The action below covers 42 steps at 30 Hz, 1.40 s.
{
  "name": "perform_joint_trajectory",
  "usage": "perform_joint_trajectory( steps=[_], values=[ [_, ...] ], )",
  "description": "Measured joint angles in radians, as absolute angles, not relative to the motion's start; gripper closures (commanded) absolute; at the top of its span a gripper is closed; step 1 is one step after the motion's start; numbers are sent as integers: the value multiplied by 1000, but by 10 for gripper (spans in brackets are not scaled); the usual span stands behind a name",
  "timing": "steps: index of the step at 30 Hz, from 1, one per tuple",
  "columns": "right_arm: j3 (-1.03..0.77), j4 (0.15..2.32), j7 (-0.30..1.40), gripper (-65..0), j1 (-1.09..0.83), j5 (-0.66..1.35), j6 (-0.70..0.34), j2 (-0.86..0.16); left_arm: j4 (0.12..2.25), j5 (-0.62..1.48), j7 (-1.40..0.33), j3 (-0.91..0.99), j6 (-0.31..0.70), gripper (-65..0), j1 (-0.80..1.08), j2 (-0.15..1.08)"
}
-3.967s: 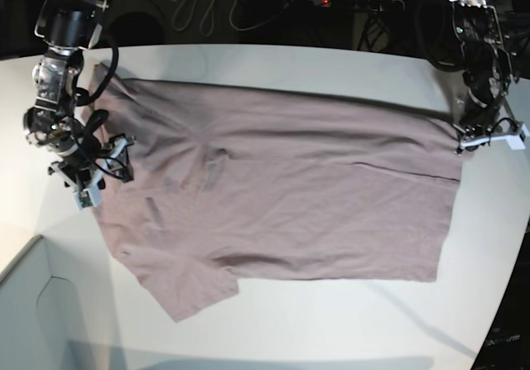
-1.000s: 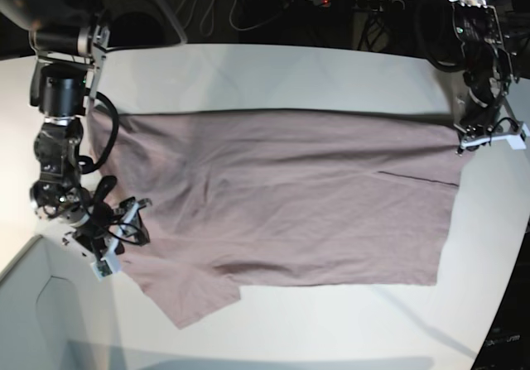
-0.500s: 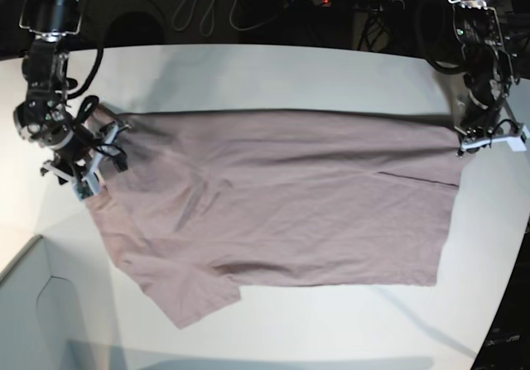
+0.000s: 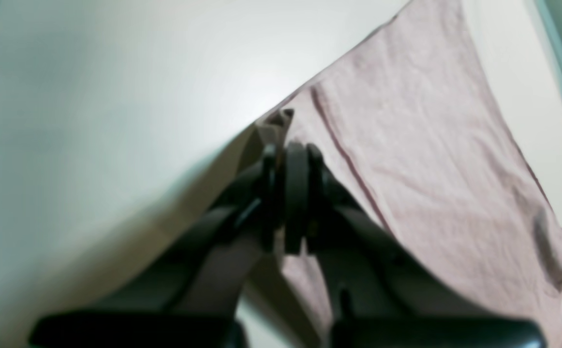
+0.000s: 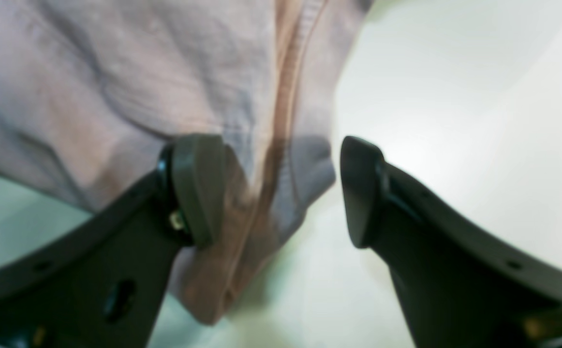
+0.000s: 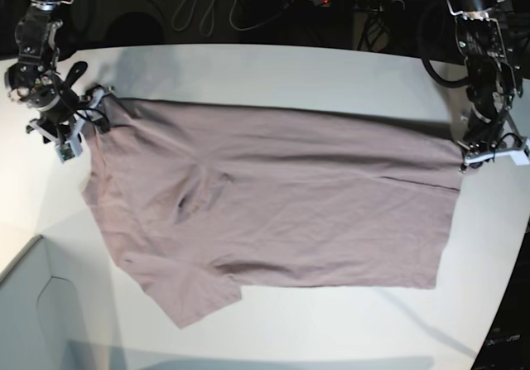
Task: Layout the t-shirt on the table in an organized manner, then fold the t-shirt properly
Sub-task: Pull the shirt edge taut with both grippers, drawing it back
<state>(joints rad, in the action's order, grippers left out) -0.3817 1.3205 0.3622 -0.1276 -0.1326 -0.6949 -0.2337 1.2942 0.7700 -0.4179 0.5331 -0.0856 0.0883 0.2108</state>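
Base view: mauve t-shirt (image 6: 273, 209) spread flat across white bench (image 6: 273, 72), wrinkled near chest. Left hand (image 6: 489, 151) at hem corner of t-shirt, pinched tight on fabric edge. Right hand (image 6: 70, 130) at opposite sleeve corner of t-shirt, fingers (image 5: 199, 188) spread wide astride seamed edge, gripping nothing.
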Motion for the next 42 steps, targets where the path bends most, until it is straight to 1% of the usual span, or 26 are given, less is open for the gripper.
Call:
perform_joint_trajectory(
  steps=[6, 11, 16, 18, 19, 22, 31, 35, 42],
  values=[
    [-374, 1320, 362, -277, -126, -134, -695, -216, 1294, 770, -418, 533, -86, -1, 91, 211],
    [-326, 1320, 363, -248, -126, -134, -695, -218, 1294, 770, -419, 533, -86, -1, 89, 210],
    [-324, 1320, 363, -221, -126, -134, -695, -216, 1294, 770, -418, 533, -86, -1, 91, 210],
    [-324, 1320, 364, -180, -119, -135, -695, -216, 1294, 770, -419, 533, -86, -1, 91, 210],
    [-321, 1320, 366, -144, -113, -138, -695, -216, 1294, 770, -418, 533, -86, -1, 92, 210],
    [-318, 1320, 359, -1, -97, -132, -694, -218, 1294, 770, -419, 533, -86, -1, 92, 210],
    [-320, 1323, 361, 0, -47, -135, -695, -226, 1294, 770, -419, 533, -86, -1, 92, 212],
    [-320, 1322, 363, 0, -19, -136, -695, -247, 1294, 770, -419, 533, -86, -1, 92, 213],
    [-318, 1320, 359, 0, 39, -134, -695, -245, 1294, 770, -418, 533, -86, -1, 92, 213]
  ],
)
